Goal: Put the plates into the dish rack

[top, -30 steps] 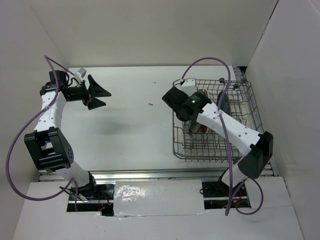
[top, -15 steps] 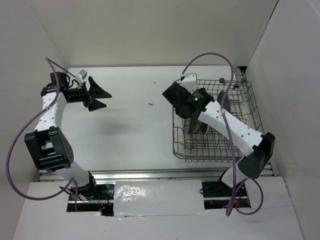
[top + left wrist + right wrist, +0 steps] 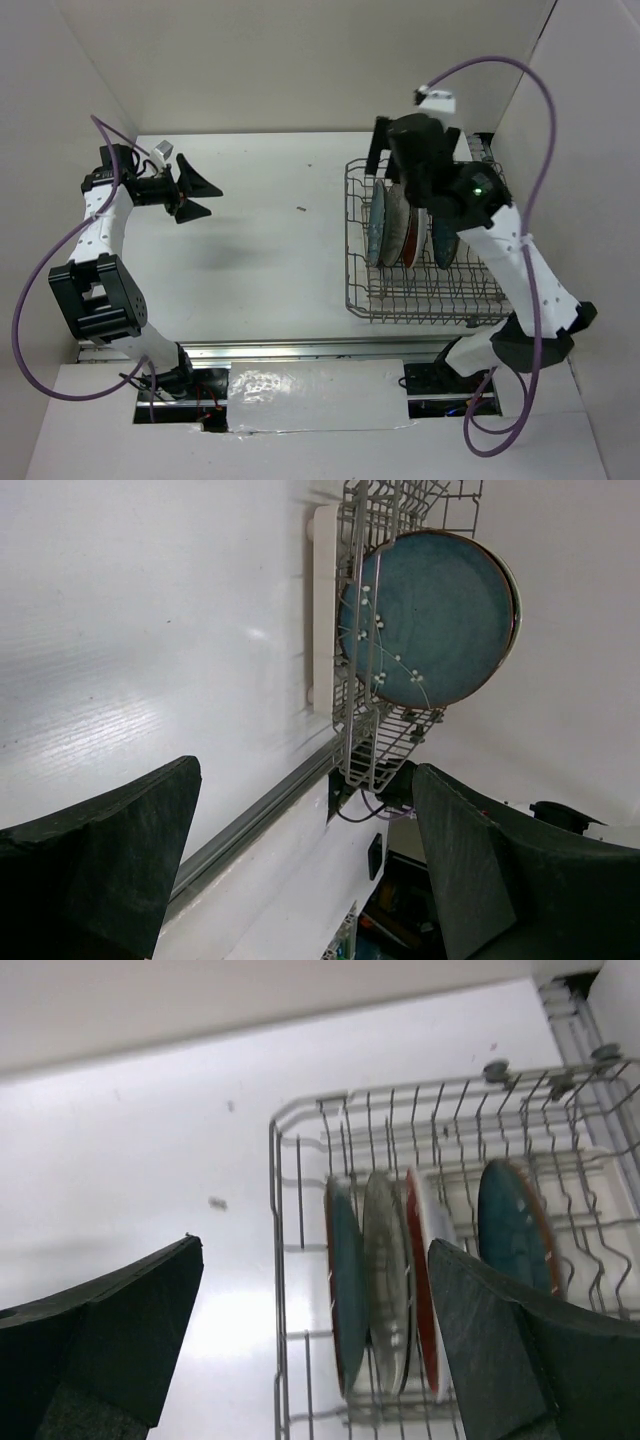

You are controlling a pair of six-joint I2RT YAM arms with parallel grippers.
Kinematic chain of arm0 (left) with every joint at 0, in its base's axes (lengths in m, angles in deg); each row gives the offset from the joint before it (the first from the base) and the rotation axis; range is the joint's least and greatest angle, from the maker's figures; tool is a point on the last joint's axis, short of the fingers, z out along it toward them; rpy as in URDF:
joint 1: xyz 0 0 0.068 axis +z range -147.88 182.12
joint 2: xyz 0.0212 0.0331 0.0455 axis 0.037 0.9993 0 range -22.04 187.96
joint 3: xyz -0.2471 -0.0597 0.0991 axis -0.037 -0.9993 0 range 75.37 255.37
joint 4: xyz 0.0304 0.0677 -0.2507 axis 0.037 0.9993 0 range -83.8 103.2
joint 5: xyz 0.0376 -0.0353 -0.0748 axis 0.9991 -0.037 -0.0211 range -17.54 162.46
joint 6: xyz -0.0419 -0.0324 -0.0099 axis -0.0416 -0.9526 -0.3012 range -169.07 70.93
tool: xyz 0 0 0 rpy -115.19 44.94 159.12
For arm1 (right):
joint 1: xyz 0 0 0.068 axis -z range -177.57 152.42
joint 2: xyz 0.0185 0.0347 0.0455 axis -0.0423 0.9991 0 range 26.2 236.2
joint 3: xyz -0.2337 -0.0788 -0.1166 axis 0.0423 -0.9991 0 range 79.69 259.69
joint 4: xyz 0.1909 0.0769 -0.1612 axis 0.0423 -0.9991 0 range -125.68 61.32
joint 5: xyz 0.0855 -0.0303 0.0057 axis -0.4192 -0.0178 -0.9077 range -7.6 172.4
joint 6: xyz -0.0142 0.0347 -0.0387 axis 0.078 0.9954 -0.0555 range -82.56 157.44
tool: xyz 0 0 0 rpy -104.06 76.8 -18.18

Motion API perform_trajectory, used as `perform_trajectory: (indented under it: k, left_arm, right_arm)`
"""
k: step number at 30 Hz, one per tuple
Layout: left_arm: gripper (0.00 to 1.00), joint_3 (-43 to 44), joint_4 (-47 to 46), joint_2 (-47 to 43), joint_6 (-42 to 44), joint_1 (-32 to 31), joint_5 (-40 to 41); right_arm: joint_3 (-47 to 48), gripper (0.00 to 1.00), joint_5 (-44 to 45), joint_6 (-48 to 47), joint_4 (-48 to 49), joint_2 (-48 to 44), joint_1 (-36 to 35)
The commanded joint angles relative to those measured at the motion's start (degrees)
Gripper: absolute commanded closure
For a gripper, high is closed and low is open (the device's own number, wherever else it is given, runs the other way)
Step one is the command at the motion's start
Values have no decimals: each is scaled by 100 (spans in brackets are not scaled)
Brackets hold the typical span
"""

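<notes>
Four plates (image 3: 400, 225) stand on edge in the dish rack (image 3: 430, 315), just below my right gripper (image 3: 315, 1248), which is spread and empty. Left gripper (image 3: 208, 196) is spread too, far off at the table's left edge.

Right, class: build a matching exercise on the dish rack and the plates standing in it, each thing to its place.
Things:
1 grey-white plate
2 red plate
3 lone teal plate
4 dish rack

Places:
A on the right side of the table
B standing apart, furthest right
C third from the left
D second from the left, next to the leftmost teal plate

Pairs: 1-D; 2-C; 3-B; 4-A
</notes>
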Motion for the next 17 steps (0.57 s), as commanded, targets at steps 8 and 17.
perform_trajectory:
  k: [8, 17]
  left_arm:
    - [1, 272, 64, -339, 7, 41, -133]
    - [1, 290, 91, -383, 7, 41, -168]
  right_arm:
    - [824, 0, -1905, 480, 544, -419, 2307]
    - [-470, 0, -2292, 533, 1196, -1368, 3054]
